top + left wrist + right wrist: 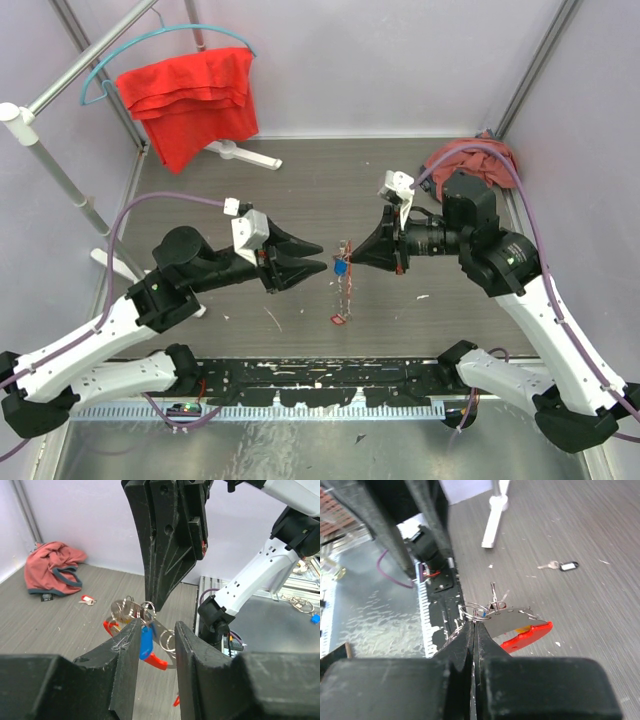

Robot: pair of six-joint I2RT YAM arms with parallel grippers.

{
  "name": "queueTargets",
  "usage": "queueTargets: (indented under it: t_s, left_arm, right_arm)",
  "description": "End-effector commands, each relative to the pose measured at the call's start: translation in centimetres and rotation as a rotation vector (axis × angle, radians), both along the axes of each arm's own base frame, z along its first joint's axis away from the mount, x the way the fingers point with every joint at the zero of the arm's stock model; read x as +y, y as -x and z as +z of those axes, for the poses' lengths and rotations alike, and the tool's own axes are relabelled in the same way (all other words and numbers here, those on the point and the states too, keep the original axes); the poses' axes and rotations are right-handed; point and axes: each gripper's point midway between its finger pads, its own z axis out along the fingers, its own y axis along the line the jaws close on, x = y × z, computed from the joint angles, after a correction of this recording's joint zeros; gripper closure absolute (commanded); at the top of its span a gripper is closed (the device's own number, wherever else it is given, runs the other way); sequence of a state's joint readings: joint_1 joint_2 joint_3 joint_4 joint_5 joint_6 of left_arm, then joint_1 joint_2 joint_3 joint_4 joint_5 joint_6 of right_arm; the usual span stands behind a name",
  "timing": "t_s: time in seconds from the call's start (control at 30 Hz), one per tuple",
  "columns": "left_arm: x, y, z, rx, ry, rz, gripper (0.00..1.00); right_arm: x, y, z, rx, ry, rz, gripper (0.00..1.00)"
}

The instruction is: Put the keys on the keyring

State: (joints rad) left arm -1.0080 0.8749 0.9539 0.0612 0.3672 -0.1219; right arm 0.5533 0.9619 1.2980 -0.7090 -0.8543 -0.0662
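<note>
The keyring [344, 252] hangs in mid-air between both grippers. A blue-headed key [341, 268] is on it, and its chain drops to the red-orange tag [338, 320] near the table. My right gripper [351, 258] is shut on the wire loop [476, 613], beside a silvery plate with a red-orange edge [527, 632]. My left gripper [322, 266] is open just left of the ring. In the left wrist view the blue key [145, 641] hangs just beyond its spread fingertips [131, 630], close to the left one. A red-headed key [87, 599] lies on the table.
A red cloth [190, 100] hangs on a hanger at the back left above a white stand foot [245, 153]. A crumpled reddish cloth [470, 160] lies at the back right. A small black oblong object with a silvery piece [561, 566] lies on the table.
</note>
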Motion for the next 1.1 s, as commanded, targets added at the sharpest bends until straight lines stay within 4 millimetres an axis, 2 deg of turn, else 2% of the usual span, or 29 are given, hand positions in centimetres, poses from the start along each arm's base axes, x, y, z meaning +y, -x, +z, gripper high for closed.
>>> queueTargets:
  t_s: [0.0,0.1,0.17,0.23,0.27,0.3,0.33,0.37,0.43,0.5,0.67,0.83,1.07]
  left_arm:
    - [0.6,-0.9,-0.9,0.014,-0.032,0.067,0.61]
    - [1.1,-1.7,-2.1,0.034,-0.067,0.121,0.62]
    - [1.5,-2.0,-3.0,0.046,-0.087,0.149,0.63]
    - [2.0,-2.1,-3.4,0.053,-0.090,0.169,0.63]
    - [2.3,-2.1,-3.4,0.054,-0.088,0.175,0.64]
    - [2.4,-2.0,-3.6,0.056,-0.090,0.181,0.64]
    - [2.6,-2.0,-3.6,0.056,-0.091,0.186,0.64]
    - [2.8,-2.0,-3.7,0.053,-0.093,0.189,0.65]
    - [3.3,-2.0,-3.8,0.052,-0.103,0.200,0.65]
    - [3.7,-1.9,-3.9,0.051,-0.108,0.209,0.66]
    - [3.7,-1.7,-4.5,0.054,-0.117,0.200,0.69]
    - [3.2,-1.4,-5.6,0.069,-0.149,0.168,0.74]
    - [2.3,-1.0,-6.9,0.103,-0.173,0.126,0.79]
  right_arm:
    - [-0.6,-3.5,2.5,-0.046,-0.019,-0.212,0.99]
    - [-2.0,-6.7,0.9,0.024,0.073,-0.417,0.99]
    - [-3.1,-8.5,-1.5,0.100,0.174,-0.539,0.99]
    - [-5.2,-10.4,-6.4,0.240,0.367,-0.700,0.99]
    - [-7.0,-10.8,-9.5,0.319,0.504,-0.770,0.99]
    - [-7.5,-11.0,-12.7,0.402,0.599,-0.771,0.99]
    - [-7.2,-10.5,-14.8,0.472,0.633,-0.722,0.99]
    - [-6.0,-9.7,-16.0,0.529,0.619,-0.645,0.99]
    - [-2.5,-8.3,-15.6,0.577,0.488,-0.468,0.99]
    - [-0.8,-8.1,-14.4,0.557,0.388,-0.393,0.99]
    - [0.7,-8.7,-13.2,0.502,0.301,-0.319,0.99]
    - [1.5,-9.1,-13.0,0.500,0.263,-0.294,0.99]
    - [1.8,-9.8,-9.1,0.366,0.135,-0.315,0.99]
